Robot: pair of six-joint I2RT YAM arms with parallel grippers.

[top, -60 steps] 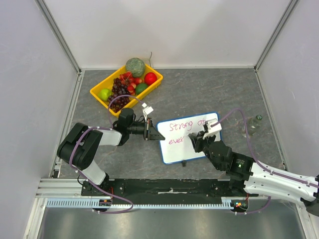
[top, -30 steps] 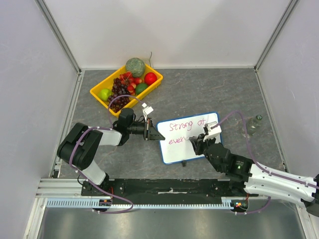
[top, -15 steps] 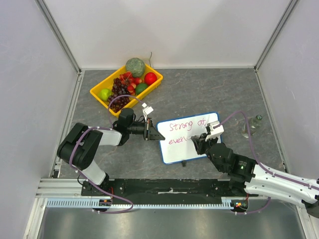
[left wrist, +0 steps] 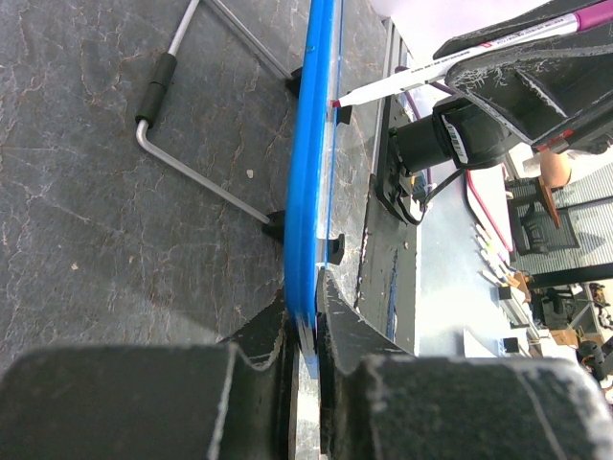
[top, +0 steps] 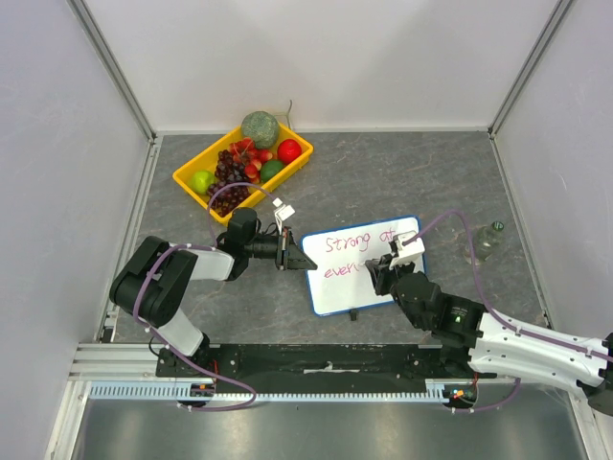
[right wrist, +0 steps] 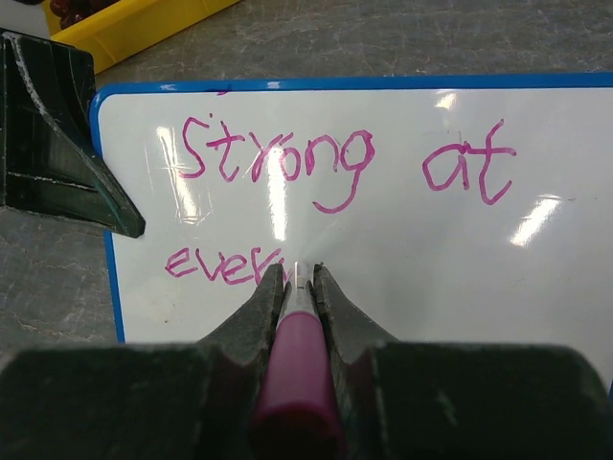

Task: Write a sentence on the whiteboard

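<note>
Right wrist view. Entry at the second line of writing.

Item 1: whiteboard point(right wrist: 536, 316), blue-rimmed, propped at a slant on its stand on the grey bench point(top: 383, 172), toward its near side, between the two arms.

Item 2: sentence point(right wrist: 335, 163), pink-red. The top line reads "Strong at". The second line reads "ever", with one more stroke beginning where the tip meets the surface; the jaws partly hide it.

Item 3: marker point(right wrist: 292, 369), magenta barrel, clamped between the right jaws, tip down on the board at the end of the second line.

Item 4: left jaws, closed on the board's left edge and pinning it. Their position is unchanged over the last two seconds, and the board has not shifted.

Change noted: in the top external view the right jaws have made only small moves around one spot, toward the near side, then right, then back, rather than travelling along the line. The second line has grown by about one letter.

Judgement: the closing letter of the second word is being formed. Bare white remains to the right of the tip, enough for a further word.

Unmoved: yellow tray point(top: 187, 174) of fruit at the far left and a small bottle point(top: 486, 240) to the right of the board.
</note>
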